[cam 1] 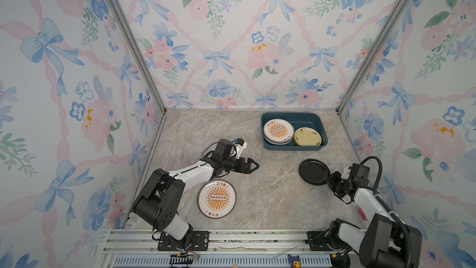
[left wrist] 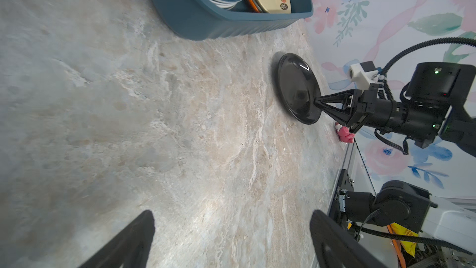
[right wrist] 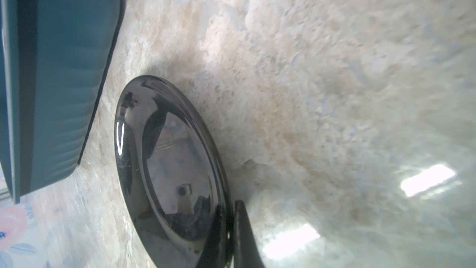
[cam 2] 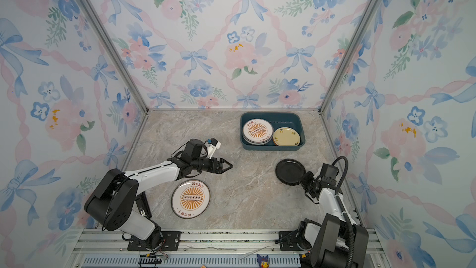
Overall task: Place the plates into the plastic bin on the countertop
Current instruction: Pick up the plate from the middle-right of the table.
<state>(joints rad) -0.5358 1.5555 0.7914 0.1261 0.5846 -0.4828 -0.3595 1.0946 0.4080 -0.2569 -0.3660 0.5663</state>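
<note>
A black plate point(cam 1: 313, 172) point(cam 2: 289, 172) sits in front of the plastic bin point(cam 1: 291, 147) point(cam 2: 270, 147), on the right of the countertop point(cam 1: 270, 197). My right gripper point(cam 1: 328, 176) point(right wrist: 230, 217) is shut on its near rim, and the plate point(left wrist: 296, 88) is tilted. In the bin lie a stack of plates topped by a white one with an orange sunburst point(cam 1: 278, 130), and a pale yellow plate point(cam 1: 307, 136). Another sunburst plate point(cam 1: 217, 199) point(cam 2: 190, 199) lies flat near the front left. Just behind that plate my left gripper point(cam 1: 256, 166) point(left wrist: 231, 212) hangs open and holds nothing.
Floral walls close in the left, back and right sides. Aluminium rails point(cam 1: 231, 238) carrying both arm bases run along the front edge. A small pink-red object point(left wrist: 343, 134) lies against the right wall beside my right arm. The bin point(left wrist: 206, 21) stands at the back right.
</note>
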